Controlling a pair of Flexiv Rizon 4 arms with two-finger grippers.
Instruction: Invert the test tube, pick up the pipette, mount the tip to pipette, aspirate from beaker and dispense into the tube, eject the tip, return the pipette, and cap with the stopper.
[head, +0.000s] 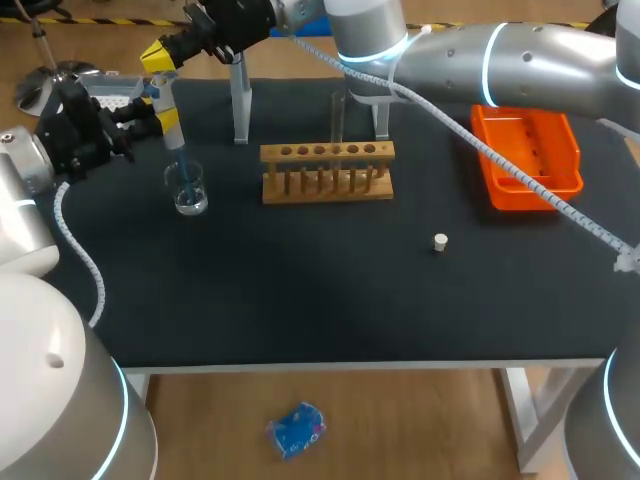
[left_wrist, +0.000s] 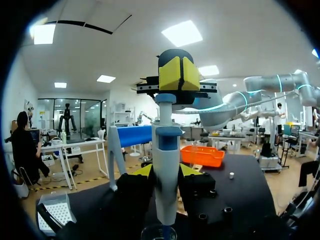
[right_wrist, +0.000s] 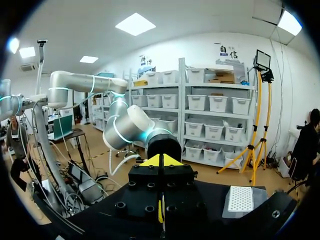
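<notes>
Two grippers of mine meet at the pipette, which stands upright over the beaker near the table's left rear. My left gripper is clamped on the pipette's body, one yellow fingertip on each side. My right gripper, on the arm that crosses over from the right, sits on the pipette's top with its jaws pressed together and nothing between them. The blue tip on the pipette points down into the beaker. The test tube stands upright in the wooden rack at mid-table. The stopper lies alone, well apart to the rack's front right. An orange tray sits at the right rear, and a tip box is just behind my left gripper.
</notes>
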